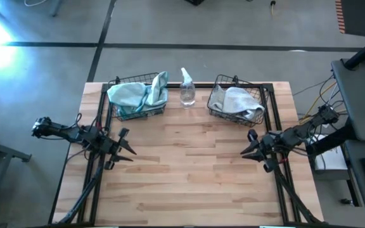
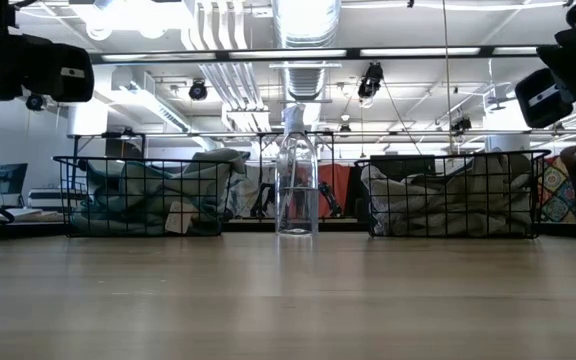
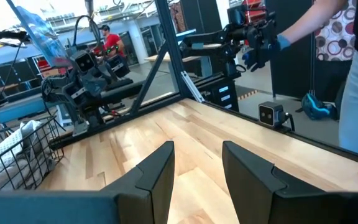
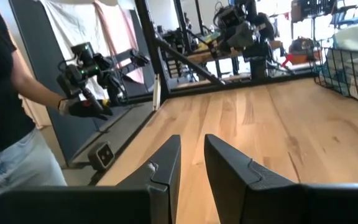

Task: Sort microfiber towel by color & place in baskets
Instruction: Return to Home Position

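Both baskets stand along the far edge of the tabletop (image 1: pixel 189 177), with a clear spray bottle (image 1: pixel 187 88) upright between them. The left basket (image 1: pixel 138 114) holds the teal-blue towels (image 1: pixel 132 95), piled high enough that one fold rises over the rim. The right basket (image 1: pixel 215 113) holds the pale grey-white towels (image 1: pixel 241 101). Each colour is in its own basket, and no cloth shows on the bare wood in front of them — so the sorting looks finished.

The left arm (image 1: pixel 75 133) reaches in from the tabletop's left edge and the right arm (image 1: pixel 296 136) from its right edge. Both are well apart from the baskets and held above the wood, which suits a resting pose: nothing is near enough to catch or knock. The left jaws are parted with a plain gap and grip nothing; the right jaws are parted more narrowly, also with nothing between them. The bottle, just beside both baskets, is the one thing a careless sweep could tip — and neither arm is close to it.
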Motion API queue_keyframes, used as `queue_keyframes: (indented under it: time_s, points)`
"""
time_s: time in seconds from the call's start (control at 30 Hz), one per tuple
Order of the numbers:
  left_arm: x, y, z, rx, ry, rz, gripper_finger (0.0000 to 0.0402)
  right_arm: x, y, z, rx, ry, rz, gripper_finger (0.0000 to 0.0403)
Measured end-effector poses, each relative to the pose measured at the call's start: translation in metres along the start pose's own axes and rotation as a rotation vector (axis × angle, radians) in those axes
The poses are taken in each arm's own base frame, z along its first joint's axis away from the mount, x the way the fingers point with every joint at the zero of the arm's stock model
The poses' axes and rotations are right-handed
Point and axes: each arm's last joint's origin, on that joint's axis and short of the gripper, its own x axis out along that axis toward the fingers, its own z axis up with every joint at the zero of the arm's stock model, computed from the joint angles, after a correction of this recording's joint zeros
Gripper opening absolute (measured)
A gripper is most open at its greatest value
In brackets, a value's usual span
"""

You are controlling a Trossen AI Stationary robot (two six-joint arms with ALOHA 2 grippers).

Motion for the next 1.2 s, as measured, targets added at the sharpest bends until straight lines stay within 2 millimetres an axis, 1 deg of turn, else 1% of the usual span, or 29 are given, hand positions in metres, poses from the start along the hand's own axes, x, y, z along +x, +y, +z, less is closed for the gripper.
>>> queue_keyframes:
  time_s: [0.23, 0.47, 1.2]
  points:
    - [-0.0001, 0.0001, 0.0006, 0.0, -0.002, 0.001, 0.0121, 0.0001, -0.001, -0.0055, 0.076, 0.058, -0.007, 0.0066]
    - [-0.0009, 0.0012, 0.0052, 0.002, -0.015, 0.004, 0.0121, 0.0001, -0.001, -0.0054, 0.068, 0.056, -0.007, 0.0066]
    - [-0.001, 0.0014, 0.0062, 0.003, -0.021, 0.006, 0.0121, 0.0001, -0.001, -0.0054, 0.068, 0.056, -0.008, 0.0066]
